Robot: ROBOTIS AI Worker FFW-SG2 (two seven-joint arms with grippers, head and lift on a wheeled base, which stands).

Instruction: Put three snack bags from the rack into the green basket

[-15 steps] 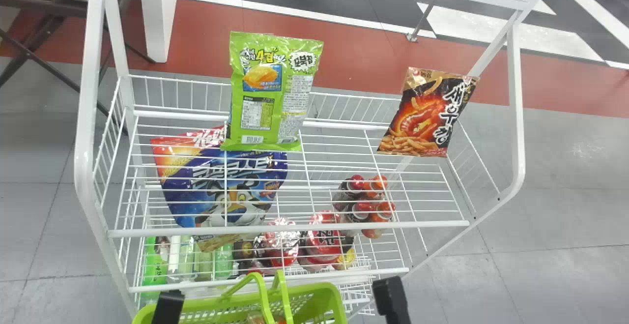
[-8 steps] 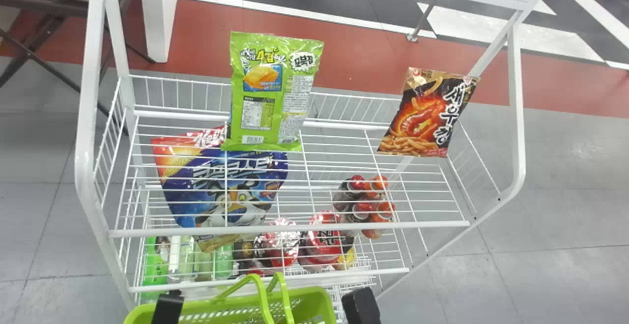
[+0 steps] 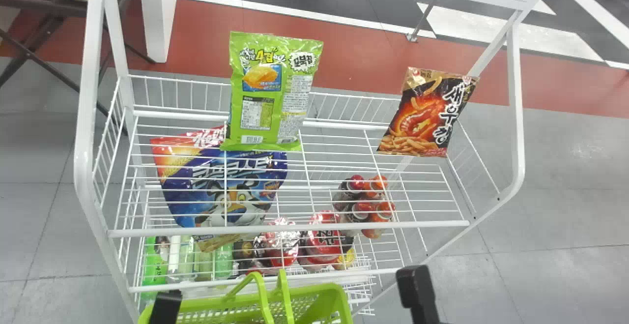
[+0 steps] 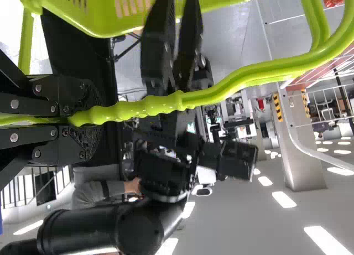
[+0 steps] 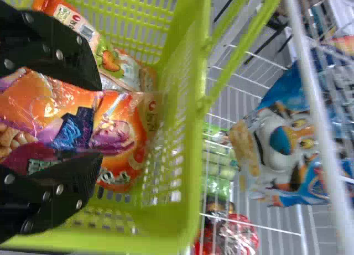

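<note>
We shift the right gripper (image 5: 101,122) rightward, spread; the snack bag (image 5: 126,134) beneath looks delivered. Our left gripper (image 4: 91,118) pinches the basket handle (image 4: 249,81).

The white wire rack's upper shelf (image 3: 172,232) carries a green snack bag (image 3: 268,98) at its back edge, left of the middle, and a black and orange snack bag (image 3: 425,117) near its back right corner. Below, seen through the wires, a blue cereal bag (image 3: 179,201) lies toward the left edge, green bottles (image 3: 153,265) near the front left corner, red packs (image 3: 324,245) along the front and capped bottles (image 3: 385,209) toward the right.
</note>
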